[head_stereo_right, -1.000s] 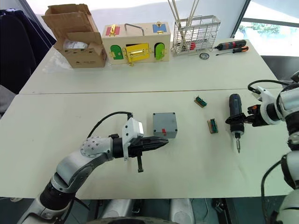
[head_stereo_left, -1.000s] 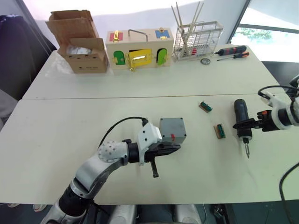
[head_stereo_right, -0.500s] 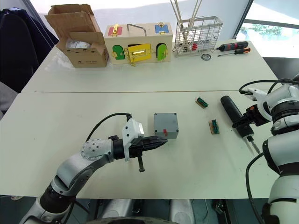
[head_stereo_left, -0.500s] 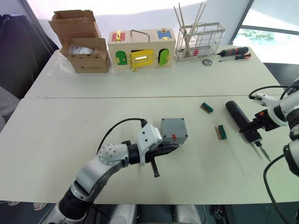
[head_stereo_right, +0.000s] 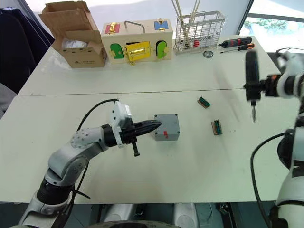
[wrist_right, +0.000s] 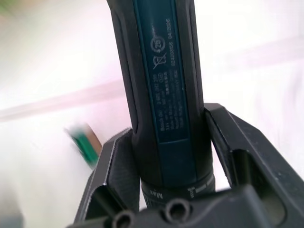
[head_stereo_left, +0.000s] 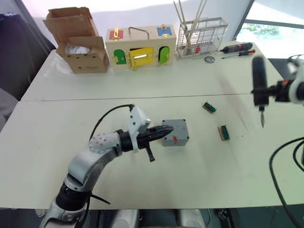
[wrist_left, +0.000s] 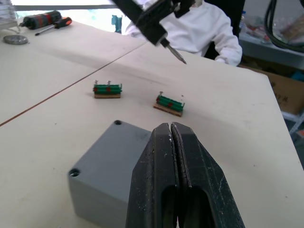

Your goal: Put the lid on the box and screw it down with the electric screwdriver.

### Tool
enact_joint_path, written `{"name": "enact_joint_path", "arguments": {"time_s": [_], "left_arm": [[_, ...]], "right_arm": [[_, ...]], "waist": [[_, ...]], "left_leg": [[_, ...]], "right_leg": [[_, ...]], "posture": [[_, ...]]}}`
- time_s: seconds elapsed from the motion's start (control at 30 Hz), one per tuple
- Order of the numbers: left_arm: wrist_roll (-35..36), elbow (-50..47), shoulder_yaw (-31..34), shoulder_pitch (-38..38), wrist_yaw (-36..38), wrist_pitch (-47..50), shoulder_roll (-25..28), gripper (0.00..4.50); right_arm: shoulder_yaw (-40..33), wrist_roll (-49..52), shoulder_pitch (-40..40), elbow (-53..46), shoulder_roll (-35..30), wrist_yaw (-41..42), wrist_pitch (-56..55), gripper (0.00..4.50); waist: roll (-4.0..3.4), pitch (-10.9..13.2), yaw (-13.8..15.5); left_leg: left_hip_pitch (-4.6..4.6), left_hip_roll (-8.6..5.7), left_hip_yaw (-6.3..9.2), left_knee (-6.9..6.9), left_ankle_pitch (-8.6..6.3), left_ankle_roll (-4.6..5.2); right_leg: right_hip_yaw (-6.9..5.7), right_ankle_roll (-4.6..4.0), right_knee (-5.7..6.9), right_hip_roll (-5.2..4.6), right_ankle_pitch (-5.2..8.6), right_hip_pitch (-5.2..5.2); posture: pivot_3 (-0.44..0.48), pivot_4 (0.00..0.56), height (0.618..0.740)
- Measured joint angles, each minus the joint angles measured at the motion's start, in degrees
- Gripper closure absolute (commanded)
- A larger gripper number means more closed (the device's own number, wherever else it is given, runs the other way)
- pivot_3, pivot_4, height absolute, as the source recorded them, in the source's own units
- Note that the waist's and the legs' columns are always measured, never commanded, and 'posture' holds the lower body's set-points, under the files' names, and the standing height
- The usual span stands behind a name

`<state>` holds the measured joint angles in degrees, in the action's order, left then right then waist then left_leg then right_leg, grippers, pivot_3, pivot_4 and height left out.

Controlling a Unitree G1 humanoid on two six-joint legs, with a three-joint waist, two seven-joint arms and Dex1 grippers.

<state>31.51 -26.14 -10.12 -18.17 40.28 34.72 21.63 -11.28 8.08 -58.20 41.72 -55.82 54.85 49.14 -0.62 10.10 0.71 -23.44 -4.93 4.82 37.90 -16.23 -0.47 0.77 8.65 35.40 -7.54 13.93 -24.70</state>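
Note:
The grey box (head_stereo_left: 175, 133) stands mid-table with a red mark on its near side. Its top face (wrist_left: 111, 156) is flat and closed, with screw holes at the corners; I cannot tell whether that face is the lid. My left gripper (head_stereo_left: 164, 131) is shut and empty, its tips in the air above the box's left side, over the top in the left wrist view (wrist_left: 171, 130). My right gripper (head_stereo_left: 266, 91) is shut on the electric screwdriver (head_stereo_left: 259, 76), held upright in the air at the far right with its bit (head_stereo_left: 261, 119) pointing down. The tool's black body (wrist_right: 161, 85) sits between the fingers.
Two small green terminal blocks (head_stereo_left: 209, 108) (head_stereo_left: 223, 132) lie on the table between the box and the screwdriver. Along the back stand a cardboard box (head_stereo_left: 80, 47), a wooden box with coloured doors (head_stereo_left: 140, 47), a wire rack (head_stereo_left: 199, 33) and hand screwdrivers (head_stereo_left: 237, 49).
My right arm has lifted the electric screwdriver off the table and stood it upright, bit down. My left gripper has risen and is now in the air above the box's left side.

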Motion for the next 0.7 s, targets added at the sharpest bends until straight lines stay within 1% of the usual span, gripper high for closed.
{"name": "enact_joint_path", "arguments": {"time_s": [0.03, 0.07, 0.1, 0.17, 0.2, 0.27, 0.3, 0.37, 0.4, 0.5, 0.6, 0.7], "left_arm": [[0.5, 1.0, 0.7, -0.5, 0.4, 0.1, 0.4, 4.5], [0.6, 1.9, 1.0, -1.3, 0.7, 0.3, 0.5, 4.5], [0.8, 2.5, 1.1, -2.0, 0.9, 0.3, 0.4, 4.5], [1.0, 3.2, 1.3, -2.6, 1.4, 0.2, 0.4, 4.5], [1.0, 3.9, 1.4, -2.7, 1.5, 0.2, 0.5, 4.5], [0.9, 5.3, 1.4, -2.9, 2.0, 0.2, 0.7, 4.5], [0.8, 5.8, 1.3, -2.9, 2.1, 0.2, 0.8, 4.5], [-0.3, 6.6, 1.1, -3.1, 2.1, 0.0, 0.9, 4.5], [-1.1, 7.5, 0.6, -3.5, 1.9, -0.2, 0.9, 4.5], [-3.4, 9.5, -0.7, -4.9, 1.7, -0.6, 0.1, 4.5], [-5.1, 11.6, -1.8, -5.7, 1.5, -1.8, -1.1, 4.5], [-7.2, 13.1, -3.8, -7.0, 2.1, -3.0, -1.9, 4.5]], "right_arm": [[-7.4, 3.7, 5.6, -9.4, 3.7, -2.5, 1.8, 2.58], [-13.6, 7.7, 10.7, -18.4, 8.9, -4.7, 3.2, 2.58], [-18.3, 10.8, 15.1, -26.0, 14.0, -7.2, 3.3, 2.58], [-24.1, 15.2, 22.0, -38.3, 23.6, -12.3, 1.8, 2.58], [-26.9, 17.7, 25.2, -44.8, 30.2, -15.6, -1.0, 2.58], [-28.7, 21.0, 28.9, -53.7, 38.5, -20.2, -6.4, 2.58], [-28.5, 22.3, 30.5, -57.8, 41.1, -21.8, -8.2, 2.58], [-26.5, 24.3, 33.1, -64.0, 44.5, -24.5, -10.2, 2.58], [-25.5, 24.9, 33.7, -65.6, 46.5, -26.0, -11.5, 2.58], [-23.6, 27.9, 34.1, -66.0, 50.8, -30.5, -13.5, 2.58], [-21.3, 30.2, 35.9, -66.0, 51.0, -32.2, -13.8, 2.58], [-18.1, 30.4, 37.9, -66.0, 47.8, -31.4, -14.1, 2.58]], "waist": [[0.04, 0.0, 0.0], [0.02, 0.0, -0.1], [0.01, 0.0, -0.1], [-0.01, 0.0, 0.0], [-0.02, 0.0, 0.0], [-0.05, 0.0, 0.1], [-0.04, 0.0, 0.1], [-0.03, 0.0, -0.1], [-0.02, 0.0, -0.2], [-0.04, 0.0, -0.5], [-0.04, 0.0, -0.5], [-0.04, 0.0, -0.7]], "left_leg": [[-0.03, 0.05, 0.05, 0.04, 0.0, 0.0], [-0.03, 0.15, -0.11, 0.02, 0.0, 0.0], [-0.04, 0.14, -0.1, 0.16, 0.0, 0.0], [-0.04, 0.06, -0.11, 0.3, 0.02, 0.0], [-0.02, -0.05, -0.1, 0.35, 0.04, -0.01], [-0.01, -0.16, -0.12, 0.43, 0.1, 0.0], [0.06, -0.16, -0.1, 0.44, 0.11, -0.01], [0.2, -0.14, -0.1, 0.43, 0.12, -0.02], [0.25, -0.14, -0.1, 0.39, 0.12, -0.02], [0.27, -0.12, -0.07, 0.29, 0.14, -0.06], [0.25, -0.12, -0.07, 0.26, 0.15, -0.07], [0.22, -0.14, -0.15, 0.29, 0.15, -0.06]], "right_leg": [[-0.07, 0.0, 0.05, 0.0, 0.0, 0.01], [-0.03, 0.0, 0.03, -0.06, 0.0, -0.02], [-0.03, 0.01, 0.06, -0.07, -0.01, 0.01], [0.03, 0.02, 0.15, -0.11, -0.02, 0.04], [0.1, 0.02, 0.34, -0.16, -0.02, 0.03], [0.22, 0.02, 0.61, -0.24, -0.02, -0.03], [0.23, 0.02, 0.67, -0.23, -0.02, -0.01], [0.23, 0.02, 0.74, -0.18, -0.02, 0.07], [0.24, 0.02, 0.75, -0.14, -0.02, 0.1], [0.22, 0.01, 0.78, -0.11, -0.01, 0.04], [0.22, 0.01, 0.77, -0.11, -0.01, 0.0], [0.25, 0.01, 0.73, -0.13, -0.01, 0.0]], "posture": [[0.0, 0.15, 0.734], [0.0, 0.15, 0.734], [0.0, 0.15, 0.734], [0.0, 0.15, 0.734], [0.0, 0.15, 0.734], [0.0, 0.15, 0.734], [0.0, 0.15, 0.734], [0.0, 0.15, 0.734], [0.0, 0.15, 0.734], [0.0, 0.15, 0.734], [0.0, 0.15, 0.734], [0.0, 0.15, 0.734]]}}
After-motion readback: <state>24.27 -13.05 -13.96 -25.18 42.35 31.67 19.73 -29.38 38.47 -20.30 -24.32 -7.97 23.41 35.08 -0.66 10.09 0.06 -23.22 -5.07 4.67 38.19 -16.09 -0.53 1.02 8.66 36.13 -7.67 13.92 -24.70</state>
